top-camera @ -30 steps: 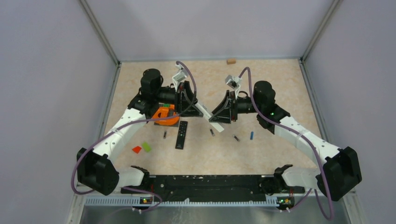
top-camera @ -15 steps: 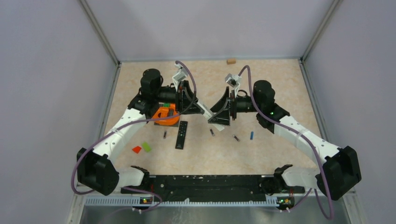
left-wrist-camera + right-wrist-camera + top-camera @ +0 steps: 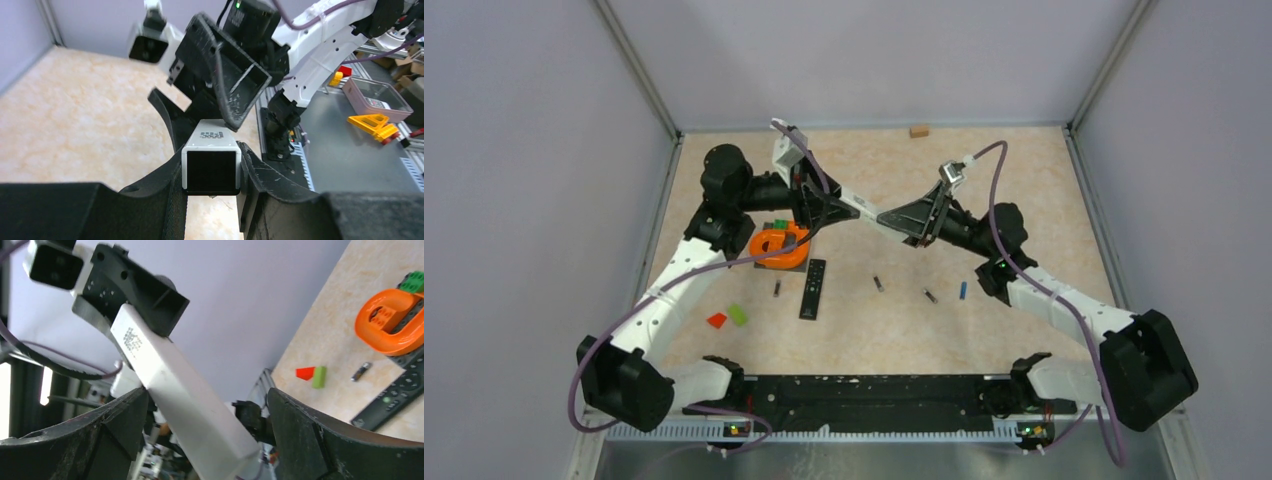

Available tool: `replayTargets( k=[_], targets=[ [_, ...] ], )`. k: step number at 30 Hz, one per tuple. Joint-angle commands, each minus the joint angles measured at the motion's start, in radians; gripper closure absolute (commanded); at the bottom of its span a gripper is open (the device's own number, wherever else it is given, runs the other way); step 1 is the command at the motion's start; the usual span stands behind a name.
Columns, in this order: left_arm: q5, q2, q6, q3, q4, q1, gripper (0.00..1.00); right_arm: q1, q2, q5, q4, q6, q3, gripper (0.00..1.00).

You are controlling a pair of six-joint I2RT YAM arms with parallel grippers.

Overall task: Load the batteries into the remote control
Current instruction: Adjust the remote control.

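Top view, landmark: the black remote (image 3: 813, 288) lies flat on the table (image 3: 1024, 180); we place everything against it.
Top view, batteries: all four batteries lie loose on the table. One (image 3: 777, 289) is just left of the black remote, two (image 3: 878, 284) (image 3: 930, 296) are to its right, and the blue battery (image 3: 963, 290) is farthest right. None is loaded.
Top view, arms: the left gripper (image 3: 839, 208) and right gripper (image 3: 902, 217) meet tip to tip in the air beyond the black remote. An orange ring (image 3: 779, 245) rests just beyond it on the left.
Left wrist view, grasp: the left fingers (image 3: 167, 190) press on both long sides of the white remote (image 3: 210, 167), seen end-on, and pinch it firmly.
Right wrist view, grasp: the right fingers (image 3: 117, 422) are spread wide. The white remote's free end reaches between them and, as far as we can see, touches neither.
Step in hand: we judge this a two-handed hold being set up on the white remote, so that its battery bay can be reached.
Doing it well: we would centre the free end between the right fingers and close squarely on its flat sides. The left pinch should keep its grip until the right one bears. The bay face should end up turned away from both sets of fingers.
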Motion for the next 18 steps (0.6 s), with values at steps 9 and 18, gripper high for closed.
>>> replayTargets(
  k=[9,18],
  targets=[
    [-0.047,-0.109,-0.014,0.052,0.247,0.006,1.00,-0.006,0.085,0.105,0.613,0.500,0.016,0.25],
    [-0.017,-0.112,-0.127,0.044,0.412,0.006,1.00,0.024,0.168,0.069,0.718,0.602,0.066,0.54]
  ],
)
